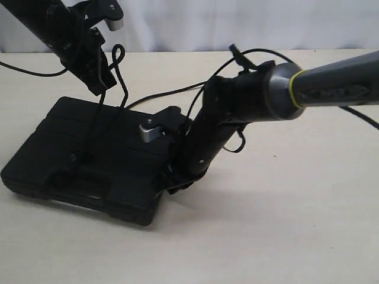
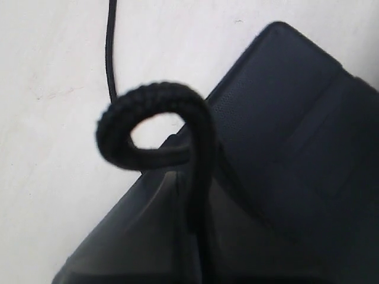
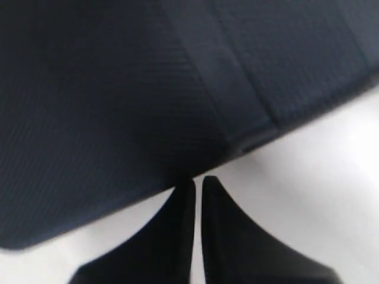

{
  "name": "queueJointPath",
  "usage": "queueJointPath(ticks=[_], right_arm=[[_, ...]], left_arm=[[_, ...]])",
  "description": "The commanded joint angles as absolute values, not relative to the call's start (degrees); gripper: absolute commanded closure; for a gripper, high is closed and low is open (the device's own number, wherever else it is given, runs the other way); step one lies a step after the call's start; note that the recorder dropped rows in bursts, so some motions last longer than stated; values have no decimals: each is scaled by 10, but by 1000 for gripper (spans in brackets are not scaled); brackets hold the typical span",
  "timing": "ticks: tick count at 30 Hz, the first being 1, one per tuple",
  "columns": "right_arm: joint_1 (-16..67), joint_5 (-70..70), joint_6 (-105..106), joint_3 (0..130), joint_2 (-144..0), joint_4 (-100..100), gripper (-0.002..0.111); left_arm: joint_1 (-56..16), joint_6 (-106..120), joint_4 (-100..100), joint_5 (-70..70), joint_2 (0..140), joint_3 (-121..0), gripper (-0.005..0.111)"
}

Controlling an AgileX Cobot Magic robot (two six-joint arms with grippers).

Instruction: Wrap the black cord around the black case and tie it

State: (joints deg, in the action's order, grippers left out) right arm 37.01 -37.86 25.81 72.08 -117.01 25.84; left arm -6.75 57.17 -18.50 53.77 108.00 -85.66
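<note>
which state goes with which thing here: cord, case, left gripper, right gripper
1 cord
2 case
3 left gripper
4 right gripper

a lying on the table
b shut, low at the case's edge
c raised over the case, shut on the cord
d looped, then running down across the case

Pairs: 1-d, 2-a, 3-c, 4-b

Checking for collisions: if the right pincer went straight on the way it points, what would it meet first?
Probably the black case: the shut right pincer points at its edge and seems almost touching it, though depth is unclear.
</note>
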Motion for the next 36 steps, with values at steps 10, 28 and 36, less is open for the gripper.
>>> queueJointPath(ticks=[10, 28, 36], right_arm=[[293, -315, 299, 763, -1085, 334, 94], [367, -118, 640, 833, -1155, 486, 59], [367, -76, 638, 833, -1175, 524, 59]], left_arm=[[-68, 602, -183, 534, 1075, -861, 107], [-68, 687, -193, 590, 1045, -861, 107], [-68, 761, -264, 628, 1045, -861, 107]])
